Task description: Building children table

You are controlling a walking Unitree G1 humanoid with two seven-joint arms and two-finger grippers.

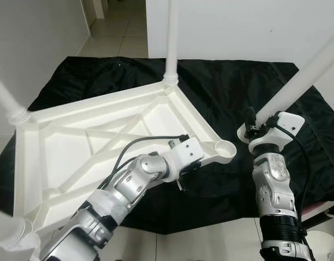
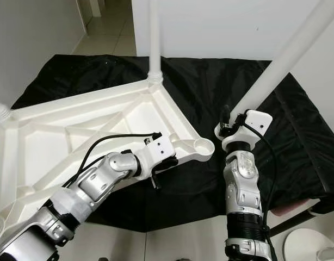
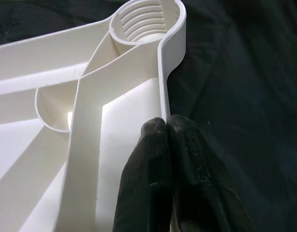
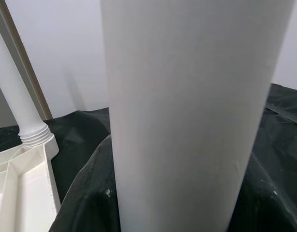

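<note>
Here, the left gripper point(image 3: 163, 126) is being pressed with its two black fingers together on the thin rim of the white moulded plastic tabletop point(image 1: 74, 147), which is lying upside down on a black cloth point(image 1: 232, 92), near the empty threaded socket point(image 3: 141, 20). Beside that corner, a long white plastic tube leg point(image 1: 305, 76) is being held tilted by the right gripper point(image 1: 254, 126), clamped on its lower end. The leg is likely light, stiff and slippery, so it is best held low.
</note>
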